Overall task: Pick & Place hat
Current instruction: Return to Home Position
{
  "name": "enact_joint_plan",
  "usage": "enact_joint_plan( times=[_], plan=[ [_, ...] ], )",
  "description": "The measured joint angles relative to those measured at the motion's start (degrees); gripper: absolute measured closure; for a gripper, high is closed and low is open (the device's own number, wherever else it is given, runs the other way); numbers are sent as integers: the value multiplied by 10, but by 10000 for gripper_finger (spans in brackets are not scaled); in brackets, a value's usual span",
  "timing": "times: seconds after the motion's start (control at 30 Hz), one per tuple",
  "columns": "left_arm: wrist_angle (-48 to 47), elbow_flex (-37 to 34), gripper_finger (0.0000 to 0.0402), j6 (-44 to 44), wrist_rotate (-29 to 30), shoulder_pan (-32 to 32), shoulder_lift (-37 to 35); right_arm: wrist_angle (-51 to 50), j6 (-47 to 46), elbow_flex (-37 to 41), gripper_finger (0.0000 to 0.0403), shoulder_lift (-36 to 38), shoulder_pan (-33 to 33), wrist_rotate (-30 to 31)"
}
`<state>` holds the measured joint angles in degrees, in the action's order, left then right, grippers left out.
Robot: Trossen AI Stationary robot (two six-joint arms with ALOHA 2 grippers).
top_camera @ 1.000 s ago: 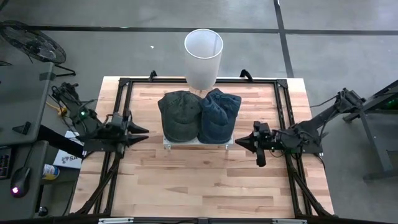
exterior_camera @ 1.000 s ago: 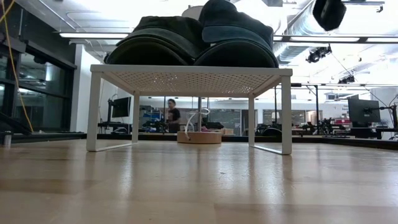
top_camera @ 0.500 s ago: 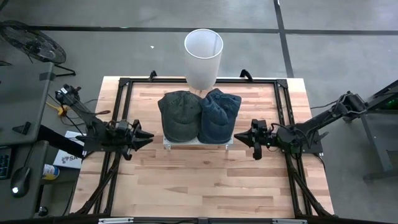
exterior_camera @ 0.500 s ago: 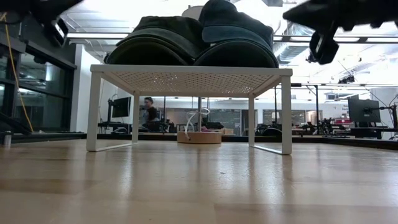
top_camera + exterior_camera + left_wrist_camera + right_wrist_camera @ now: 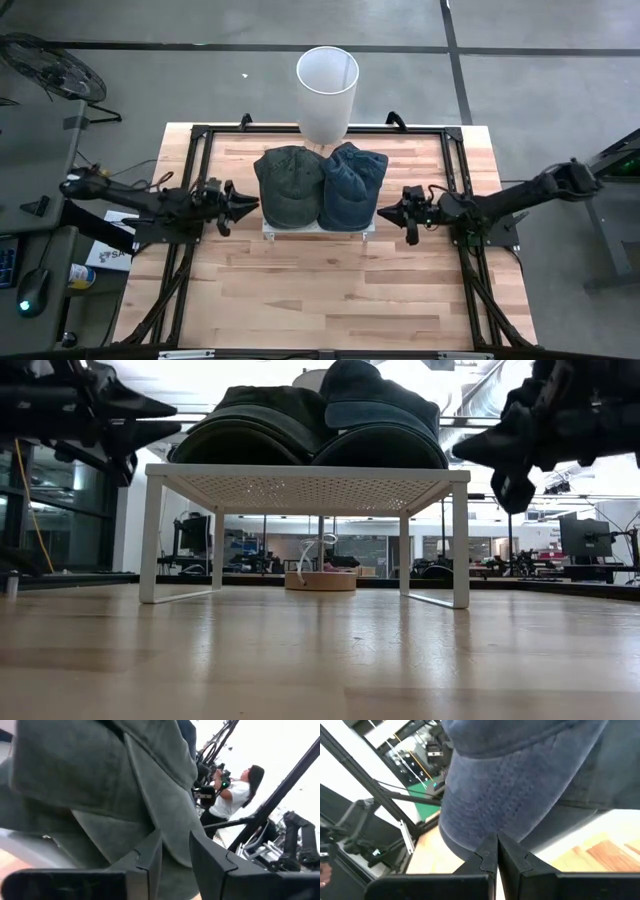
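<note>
Two caps lie side by side on top of a white perforated rack in the middle of the table: a dark green cap on the left, a blue cap on the right. My left gripper is open and level at the green cap's left edge, with cap fabric showing between its fingers. My right gripper is shut, its tips at the blue cap's right lower edge. My left gripper comes level from the table's left with its fingertips at the green cap's left edge; whether they touch it I cannot tell. My right gripper points level from the table's right at the blue cap's lower edge; I cannot tell whether it touches.
A tall white cylinder bin stands at the table's far edge behind the rack. A black frame borders the tabletop. Bare wood lies nearer than the rack. A person shows in the room beyond.
The left arm has reached inward toward the rack. The left gripper has moved toward the table's right, up to the green cap's edge. The right gripper has moved slightly toward the table's far side, still beside the blue cap. In the low view both have come down beside the rack top.
</note>
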<state>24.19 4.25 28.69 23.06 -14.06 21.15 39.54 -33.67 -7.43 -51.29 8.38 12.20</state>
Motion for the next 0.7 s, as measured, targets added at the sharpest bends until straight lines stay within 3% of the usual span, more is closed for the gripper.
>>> enact_joint_plan(
  times=[0.23, 0.4, 0.7],
  plan=[
    [30, -21, 360, -18, -25, 41, -32, 14, 2, 39, 403, 61, -2, -10],
    [23, -21, 396, -55, -30, 43, -44, -35, 38, 54, 403, 116, -2, -17],
    [5, -21, 400, -140, -75, 43, -54, -81, 165, 69, 403, 150, -1, -45]
  ],
)
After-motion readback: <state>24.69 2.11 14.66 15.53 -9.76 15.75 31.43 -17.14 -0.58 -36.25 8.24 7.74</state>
